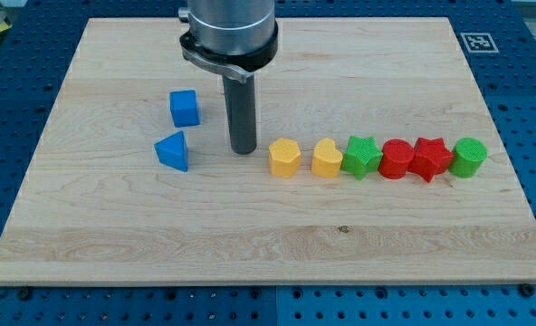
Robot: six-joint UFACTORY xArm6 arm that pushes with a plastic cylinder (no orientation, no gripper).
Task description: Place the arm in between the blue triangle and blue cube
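The blue cube (185, 108) sits left of centre on the wooden board (250, 226). The blue triangle (172, 150) lies just below it, slightly to the left, with a small gap between them. My tip (244, 149) rests on the board to the right of both blue blocks, about level with the triangle and not touching either. It stands between the triangle and the first yellow block (284, 158).
A row of blocks runs to the view's right of my tip: two yellow ones (327, 158), a green star (361, 158), a red block (397, 159), a red star (430, 158) and a green block (469, 157). A marker tag (475, 41) sits beyond the board's top right corner.
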